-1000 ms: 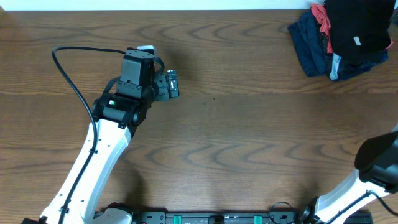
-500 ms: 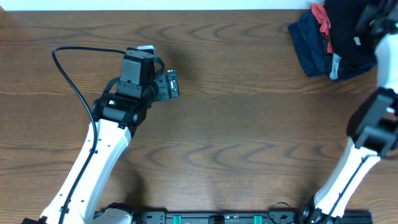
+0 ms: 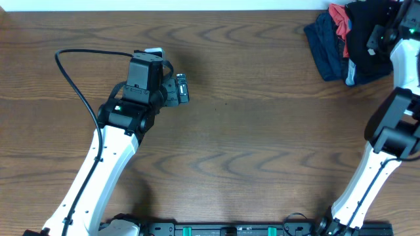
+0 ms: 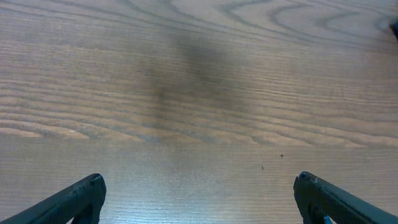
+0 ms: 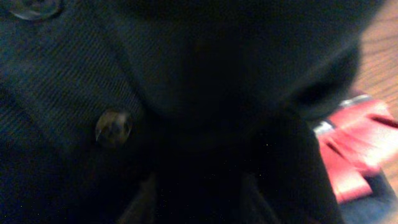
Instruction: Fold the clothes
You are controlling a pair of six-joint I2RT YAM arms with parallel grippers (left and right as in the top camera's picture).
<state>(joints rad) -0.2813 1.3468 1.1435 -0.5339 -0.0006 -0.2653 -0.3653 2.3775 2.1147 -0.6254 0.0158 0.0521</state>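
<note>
Gaping wide, left jaws hang over table (image 4: 199, 93).

Black shirt (image 3: 359, 27), brown wood-grain table (image 3: 262, 137)

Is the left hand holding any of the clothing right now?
No, the left hand stands wide open over the bare wood of the table, with no cloth between its tips.

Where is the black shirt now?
In the overhead view, the plain black fabric shirt lies at the far right corner of the wooden table, on the dark navy garments, beside the red shirt.
</note>
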